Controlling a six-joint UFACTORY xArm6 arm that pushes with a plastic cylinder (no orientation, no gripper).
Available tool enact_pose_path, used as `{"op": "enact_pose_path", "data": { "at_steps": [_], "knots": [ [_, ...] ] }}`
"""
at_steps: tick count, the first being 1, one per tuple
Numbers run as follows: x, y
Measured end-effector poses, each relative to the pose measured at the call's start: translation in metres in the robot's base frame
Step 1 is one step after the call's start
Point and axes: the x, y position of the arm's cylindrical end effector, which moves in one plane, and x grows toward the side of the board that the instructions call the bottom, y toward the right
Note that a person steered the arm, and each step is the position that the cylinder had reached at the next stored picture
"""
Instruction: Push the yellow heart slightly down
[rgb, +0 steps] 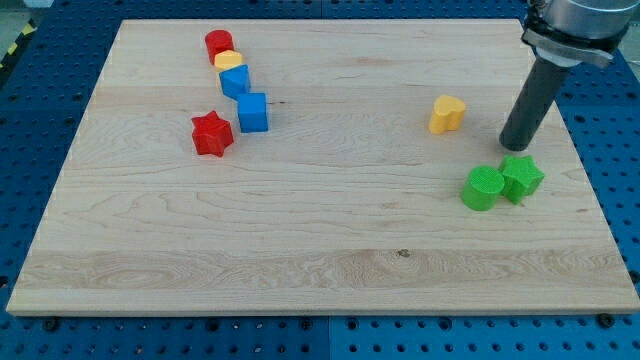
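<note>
The yellow heart (447, 114) lies on the wooden board (320, 240), right of centre and toward the view's top. My tip (517, 146) is to the right of the heart and a little below it, apart from it. It stands just above the green star (522, 178), close to it. A green round block (483, 188) touches the star on its left.
At the upper left, a red round block (219, 44), a yellow block (230, 61) and a blue block (235, 81) form a line. A blue cube (253, 112) and a red star (212, 134) lie just below them.
</note>
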Motion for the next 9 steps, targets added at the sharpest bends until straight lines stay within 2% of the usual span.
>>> {"op": "enact_pose_path", "data": {
  "at_steps": [1, 4, 5, 9],
  "knots": [
    [-0.042, 0.0],
    [-0.044, -0.118],
    [-0.037, -0.137],
    [0.006, -0.12]
  ]
}}
